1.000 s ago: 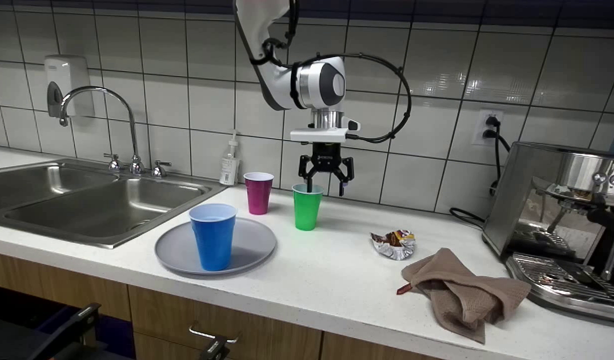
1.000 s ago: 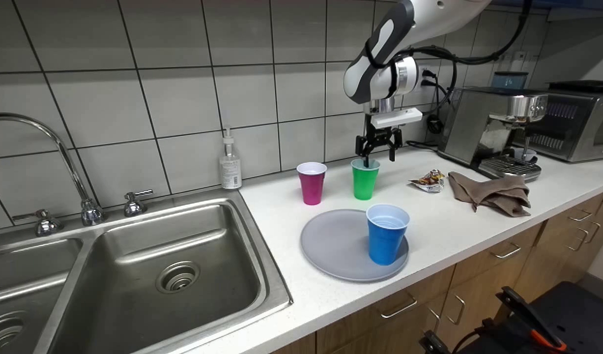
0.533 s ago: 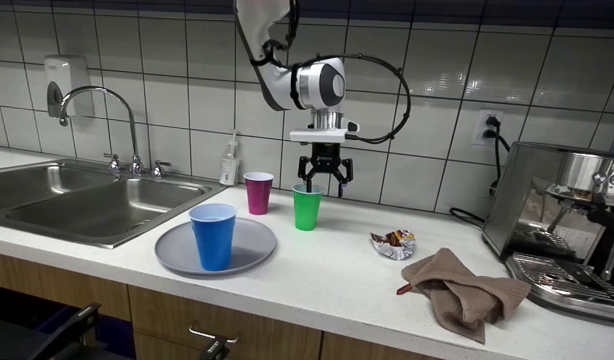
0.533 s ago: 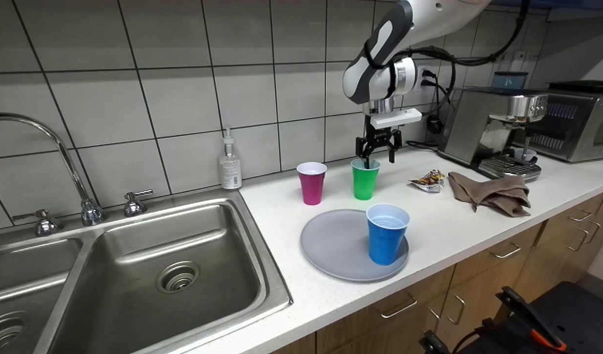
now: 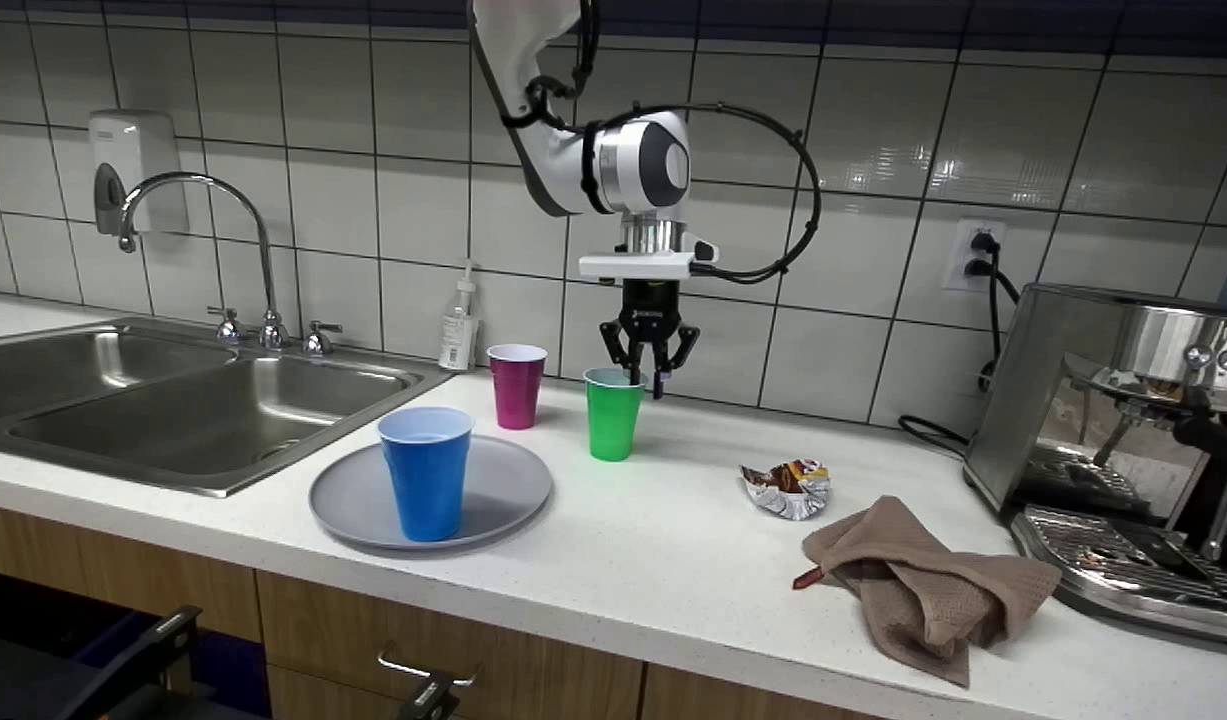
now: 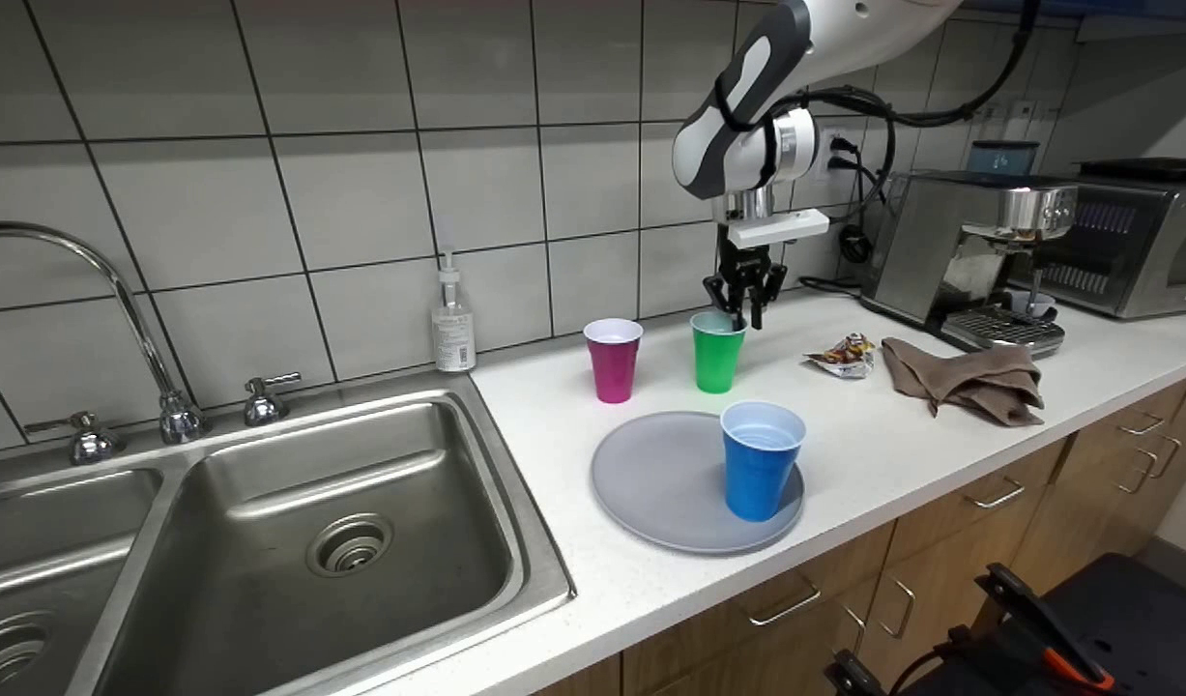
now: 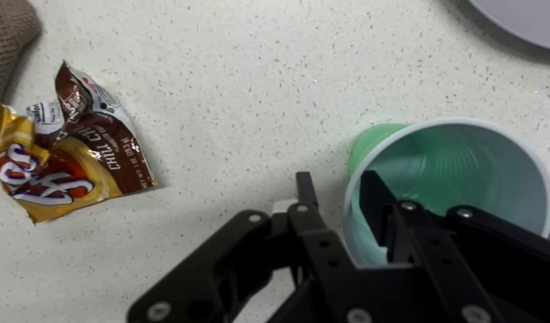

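While pointing the black gripper [image 5: 646, 385] down at a green plastic cup [image 5: 611, 425] standing upright on the white worktop [image 5: 663, 570], has one jaw dipped inside the rim and one outside. Holds the jaws apart, not pinched on the cup, with a strip of worktop between rim and outer jaw. Close by, toward the metal sink [image 6: 235, 541], a magenta plastic cup [image 5: 518, 394], upright too. On the other side, a crumpled snack bag [image 7: 77, 157] with the word CHILI on it. In front, a round gray plate [image 5: 503, 490] with a blue plastic cup [image 5: 428, 485] standing on it. Past the snack bag, a rumpled brown cloth [image 5: 933, 580], then an espresso machine [image 6: 926, 242]. Far the other way, a clear pump bottle [image 6: 453, 338] just beside the sink's corner, a curved faucet [image 5: 267, 270], then a white dispenser [image 5: 145, 165] up on the tiled wall [image 5: 423, 215].
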Controlling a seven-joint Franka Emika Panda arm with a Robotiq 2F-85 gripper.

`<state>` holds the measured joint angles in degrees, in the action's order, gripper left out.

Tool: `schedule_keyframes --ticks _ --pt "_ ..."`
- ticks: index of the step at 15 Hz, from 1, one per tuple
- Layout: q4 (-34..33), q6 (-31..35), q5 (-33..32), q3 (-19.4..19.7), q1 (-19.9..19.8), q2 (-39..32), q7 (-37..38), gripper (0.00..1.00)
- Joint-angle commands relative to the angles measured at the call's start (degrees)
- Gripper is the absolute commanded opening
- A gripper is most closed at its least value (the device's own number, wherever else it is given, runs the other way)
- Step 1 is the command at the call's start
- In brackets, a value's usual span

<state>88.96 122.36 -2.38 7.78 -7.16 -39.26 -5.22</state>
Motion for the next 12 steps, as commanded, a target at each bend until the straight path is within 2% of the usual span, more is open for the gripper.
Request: schedule_keyframes --ticks 1,2,12 --pt "-2.95 -3.40 -0.12 -1.37 -1.28 -0.92 -1.18 0.03" --pt "-3.06 -3.67 -0.08 -1.43 -1.29 -0.92 -1.21 0.00" --pt "-2.81 -4.45 0.65 -2.03 -1.76 0.56 -1.83 0.01"
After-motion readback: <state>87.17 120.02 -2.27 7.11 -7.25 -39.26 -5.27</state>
